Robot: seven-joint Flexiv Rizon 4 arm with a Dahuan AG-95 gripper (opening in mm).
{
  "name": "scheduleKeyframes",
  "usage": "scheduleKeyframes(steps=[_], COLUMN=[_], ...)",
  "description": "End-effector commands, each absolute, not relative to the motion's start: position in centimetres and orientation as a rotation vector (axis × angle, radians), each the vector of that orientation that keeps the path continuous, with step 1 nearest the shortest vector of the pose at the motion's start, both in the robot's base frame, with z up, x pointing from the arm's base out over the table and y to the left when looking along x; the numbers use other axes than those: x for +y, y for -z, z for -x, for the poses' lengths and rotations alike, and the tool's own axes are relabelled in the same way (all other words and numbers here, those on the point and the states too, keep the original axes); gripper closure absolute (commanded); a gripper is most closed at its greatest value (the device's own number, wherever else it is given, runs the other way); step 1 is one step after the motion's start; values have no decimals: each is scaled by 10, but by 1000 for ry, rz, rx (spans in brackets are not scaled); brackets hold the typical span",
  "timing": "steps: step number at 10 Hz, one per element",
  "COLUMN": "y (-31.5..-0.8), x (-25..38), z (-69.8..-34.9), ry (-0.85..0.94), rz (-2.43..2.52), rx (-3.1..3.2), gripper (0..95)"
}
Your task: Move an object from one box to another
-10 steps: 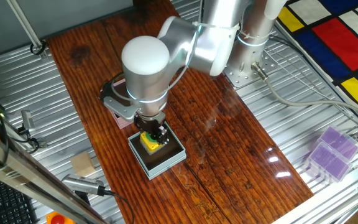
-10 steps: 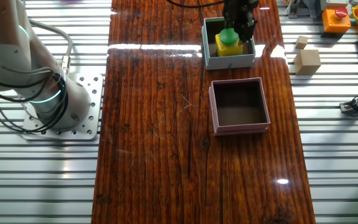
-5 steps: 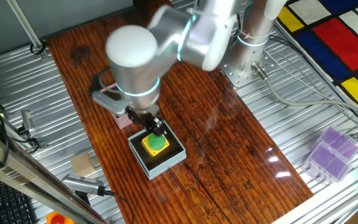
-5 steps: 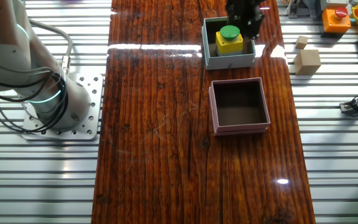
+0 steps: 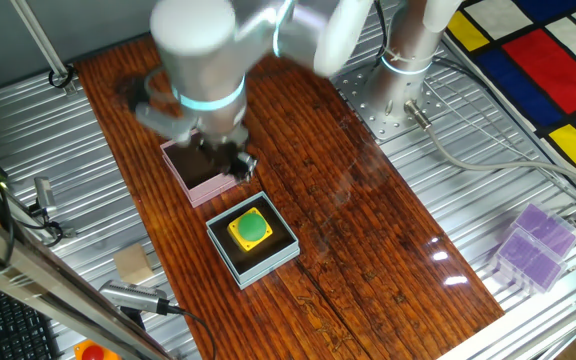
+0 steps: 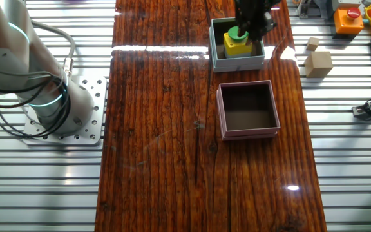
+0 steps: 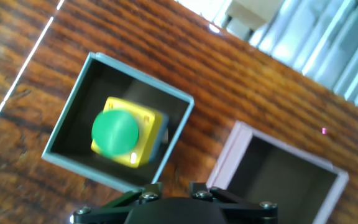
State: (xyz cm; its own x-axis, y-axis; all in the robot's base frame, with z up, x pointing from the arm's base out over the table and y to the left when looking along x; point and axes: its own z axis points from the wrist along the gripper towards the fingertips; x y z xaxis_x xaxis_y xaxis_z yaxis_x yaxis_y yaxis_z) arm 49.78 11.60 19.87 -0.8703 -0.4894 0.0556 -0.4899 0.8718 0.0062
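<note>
In one fixed view, the arm is blurred with motion above the wooden bench (image 5: 388,215), and its gripper (image 5: 230,165) hangs over the near edge of the pink box (image 5: 200,170), which sits toward the bench's left edge; the fingers look dark and smeared, so I cannot tell whether they are spread or pressed together, though nothing shows between them. Just in front of the pink box, nearer the bench's front end, the blue-grey box (image 5: 253,242) holds the yellow block with a green round button (image 5: 249,230), lying on the dark floor of that box and clear of the gripper. A pale wooden cube (image 5: 133,265) rests on the metal slats off the bench's left edge. In the other fixed view, the blue-grey box (image 6: 237,61) sits against the far end of the bench, the yellow block with its green button (image 6: 236,44) inside it, partly hidden by the dark gripper (image 6: 253,16) above. The pink box (image 6: 248,109) stands apart from it, its dark inside bare. In the hand view, the yellow block (image 7: 127,132) sits upright in the blue-grey box (image 7: 73,106), and the pink box (image 7: 229,158) lies beside it, the two boxes near but not touching; the gripper's dark fingers show at the bottom edge, a gap between them.
</note>
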Motion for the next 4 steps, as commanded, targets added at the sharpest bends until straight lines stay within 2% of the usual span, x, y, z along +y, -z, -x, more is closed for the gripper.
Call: scheduleKeyframes(steps=[1, 4], y=[-207, -212], x=[108, 105], z=[-469, -447], ry=[-5, 8], rz=[-727, -732], rx=[-2984, -2990], gripper=[950, 950])
